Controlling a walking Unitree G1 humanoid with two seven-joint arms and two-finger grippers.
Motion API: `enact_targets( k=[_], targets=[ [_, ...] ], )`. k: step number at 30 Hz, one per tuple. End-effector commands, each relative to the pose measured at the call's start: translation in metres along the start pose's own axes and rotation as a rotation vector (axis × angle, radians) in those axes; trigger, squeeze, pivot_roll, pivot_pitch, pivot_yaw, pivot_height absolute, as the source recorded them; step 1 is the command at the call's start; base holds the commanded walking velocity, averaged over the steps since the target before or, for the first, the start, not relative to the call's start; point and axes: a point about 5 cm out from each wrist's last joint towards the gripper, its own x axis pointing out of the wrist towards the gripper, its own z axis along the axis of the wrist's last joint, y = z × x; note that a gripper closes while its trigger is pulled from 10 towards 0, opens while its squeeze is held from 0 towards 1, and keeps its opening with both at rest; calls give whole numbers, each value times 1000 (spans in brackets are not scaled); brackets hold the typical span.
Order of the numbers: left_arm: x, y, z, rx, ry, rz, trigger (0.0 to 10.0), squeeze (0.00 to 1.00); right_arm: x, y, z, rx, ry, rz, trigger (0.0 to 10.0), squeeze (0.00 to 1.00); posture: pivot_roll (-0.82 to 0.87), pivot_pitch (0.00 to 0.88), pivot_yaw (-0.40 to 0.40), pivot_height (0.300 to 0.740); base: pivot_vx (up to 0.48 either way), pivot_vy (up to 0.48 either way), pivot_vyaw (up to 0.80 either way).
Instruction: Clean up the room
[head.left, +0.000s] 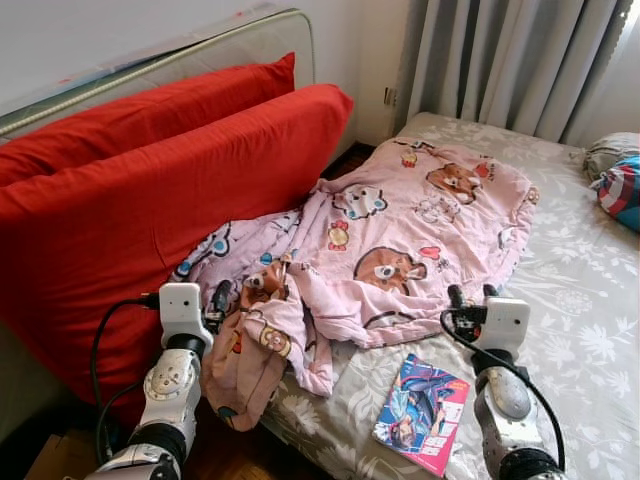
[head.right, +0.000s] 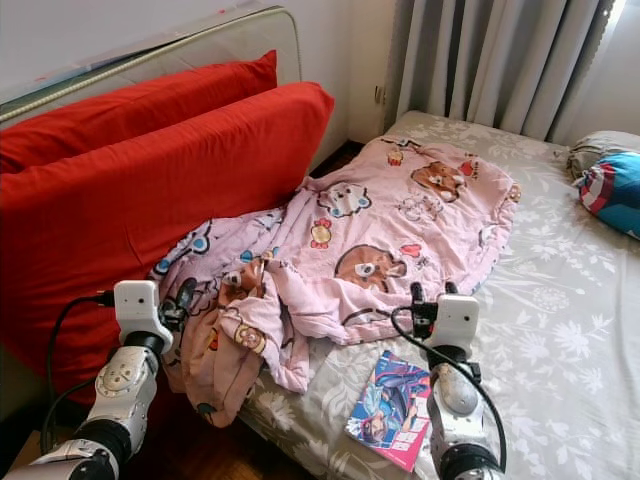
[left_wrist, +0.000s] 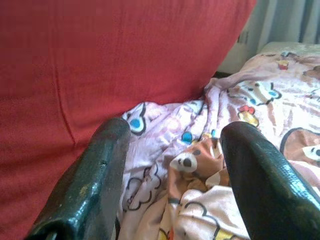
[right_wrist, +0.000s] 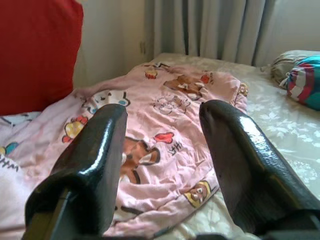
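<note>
A crumpled pink cartoon-print blanket (head.left: 400, 240) lies across the near corner of the bed, one end hanging over the edge. My left gripper (head.left: 218, 298) is open at the blanket's bunched near-left end, by the red pillows (head.left: 150, 190); in the left wrist view, pink folds (left_wrist: 195, 165) lie between its fingers (left_wrist: 95, 185). My right gripper (head.left: 472, 295) is open at the blanket's near-right hem, with the blanket (right_wrist: 165, 125) ahead of it. A colourful magazine (head.left: 422, 413) lies flat on the sheet beside my right arm.
Two large red pillows lean against the padded headboard (head.left: 200, 50) on the left. The bed (head.left: 580, 300) has a grey floral sheet. A blue and red cushion (head.left: 622, 190) sits at the far right. Grey curtains (head.left: 510, 60) hang behind. Dark wooden floor (head.left: 240, 455) shows below the bed corner.
</note>
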Motion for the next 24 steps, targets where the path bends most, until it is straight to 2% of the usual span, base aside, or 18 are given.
enact_targets(
  k=[1,6,13,17,20,24],
  targets=[
    [-2,-2,0,-4,-15,-18,10000,0,3,4,5,1,-24,12,10000,0,-75,0,73,740,0,0,0],
    [-10,-6,-2,7,-42,-40,10000,0,-6,4,2,-25,-46,32,10000,0,-70,0,67,740,0,0,0],
    [-24,-1,-8,27,-57,-30,10000,0,-25,5,-7,-42,-49,57,10000,0,-52,0,53,740,0,0,0],
    [-39,2,-7,27,-100,-24,10000,0,-43,1,-10,-29,-54,35,10000,0,-46,0,40,740,0,0,0],
    [-49,4,-5,27,-116,-23,10000,0,-50,0,-9,-23,-55,40,10000,0,-41,0,33,740,0,0,0],
    [-69,9,-8,26,-101,-25,10000,0,-64,-11,-11,-27,-27,3,10000,0,-31,0,23,740,0,0,0]
  ],
)
